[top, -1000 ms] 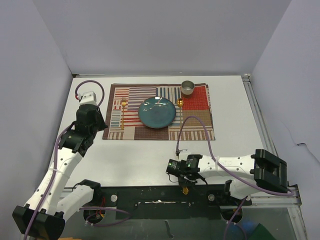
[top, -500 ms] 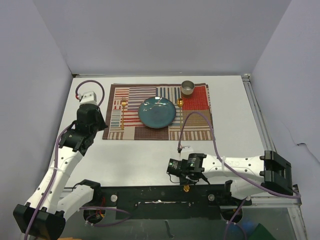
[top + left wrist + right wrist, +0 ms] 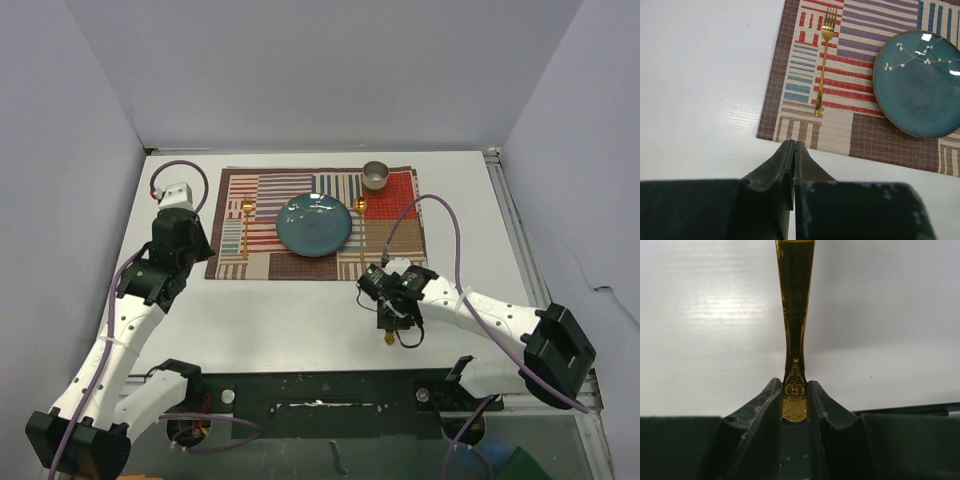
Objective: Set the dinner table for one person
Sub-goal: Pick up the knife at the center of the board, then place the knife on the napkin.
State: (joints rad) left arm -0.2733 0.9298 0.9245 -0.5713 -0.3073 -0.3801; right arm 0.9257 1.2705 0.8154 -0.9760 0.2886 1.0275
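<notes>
My right gripper (image 3: 388, 318) is shut on the handle of a gold utensil (image 3: 795, 340) and holds it over the white dinner table (image 3: 290, 310), just below the placemat's near right corner. The utensil's far end is cut off in the right wrist view; a gold tip (image 3: 385, 338) shows in the top view. On the striped placemat (image 3: 395, 250) lie a teal plate (image 3: 314, 224), a gold fork (image 3: 245, 225) to its left, a gold spoon (image 3: 360, 205) to its right and a metal cup (image 3: 375, 176). My left gripper (image 3: 188, 245) is shut and empty beside the placemat's left edge.
Aluminium rails (image 3: 515, 225) run along the table's right edge. The black base bar (image 3: 300, 395) lies along the near edge. A purple cable (image 3: 440, 215) arcs over the placemat's right side. In the left wrist view the fork (image 3: 822, 65) and plate (image 3: 917, 82) lie ahead.
My right gripper has swung from the near edge up and to the right toward the placemat, carrying the gold utensil. The left arm has not moved.
</notes>
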